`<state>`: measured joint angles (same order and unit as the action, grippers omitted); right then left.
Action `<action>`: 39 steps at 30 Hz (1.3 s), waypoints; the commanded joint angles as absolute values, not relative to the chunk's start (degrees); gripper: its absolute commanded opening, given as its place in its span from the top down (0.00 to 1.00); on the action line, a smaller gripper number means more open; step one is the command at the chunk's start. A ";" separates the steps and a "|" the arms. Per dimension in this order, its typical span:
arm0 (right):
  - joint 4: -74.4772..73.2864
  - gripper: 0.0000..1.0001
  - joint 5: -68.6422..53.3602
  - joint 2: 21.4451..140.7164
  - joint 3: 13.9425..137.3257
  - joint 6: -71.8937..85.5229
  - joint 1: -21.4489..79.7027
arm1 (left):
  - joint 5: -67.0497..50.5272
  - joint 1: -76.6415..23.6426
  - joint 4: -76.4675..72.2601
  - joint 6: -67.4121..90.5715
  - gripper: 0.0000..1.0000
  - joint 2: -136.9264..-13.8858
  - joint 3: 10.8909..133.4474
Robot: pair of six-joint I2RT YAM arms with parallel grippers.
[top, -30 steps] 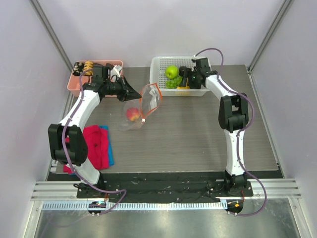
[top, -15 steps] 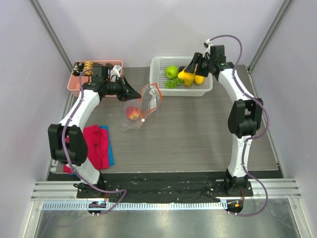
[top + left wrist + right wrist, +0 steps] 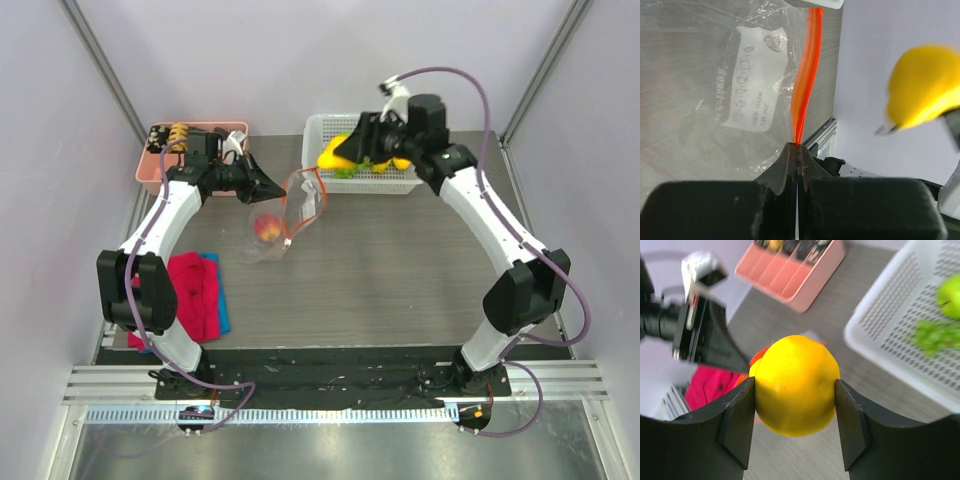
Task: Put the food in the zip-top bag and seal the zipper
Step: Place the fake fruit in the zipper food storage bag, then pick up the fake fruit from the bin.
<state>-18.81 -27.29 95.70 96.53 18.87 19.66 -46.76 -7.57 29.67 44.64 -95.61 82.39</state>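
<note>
My left gripper (image 3: pixel 272 189) is shut on the orange-red zipper (image 3: pixel 805 85) of the clear zip-top bag (image 3: pixel 298 212), holding its mouth up above the table. A red apple (image 3: pixel 267 228) lies inside the bag. My right gripper (image 3: pixel 794 390) is shut on a yellow lemon (image 3: pixel 795 384), held in the air at the left end of the white basket (image 3: pixel 390 185), just right of the bag's mouth; the same lemon (image 3: pixel 922 92) shows blurred in the left wrist view. A green apple (image 3: pixel 950 295) and green grapes (image 3: pixel 935 335) remain in the basket.
A pink tray (image 3: pixel 190 160) with small snack-like pieces stands at the back left behind the left arm. A red-pink folded cloth (image 3: pixel 195 293) on something blue lies at the near left. Pale walls close in both sides.
The right arm has lifted the lemon out of the basket and carried it left, toward the bag's mouth. The left gripper and the bag have stayed put.
</note>
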 commanded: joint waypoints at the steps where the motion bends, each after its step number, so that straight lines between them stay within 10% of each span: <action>1: -18.28 0.72 -20.85 92.29 91.85 9.33 28.11 | -49.48 -7.21 27.07 45.62 1.00 -94.31 84.38; 9: -20.65 0.67 -14.59 98.77 94.83 4.40 35.68 | -51.06 -7.21 25.75 46.75 1.00 -94.22 84.20; 19: -22.50 0.04 -14.41 103.10 101.25 4.04 36.39 | -51.59 -7.21 24.96 47.20 1.00 -94.39 83.76; 39: -15.04 0.00 -11.25 133.40 131.74 7.73 16.00 | -51.42 -7.21 22.85 48.08 1.00 -95.27 82.88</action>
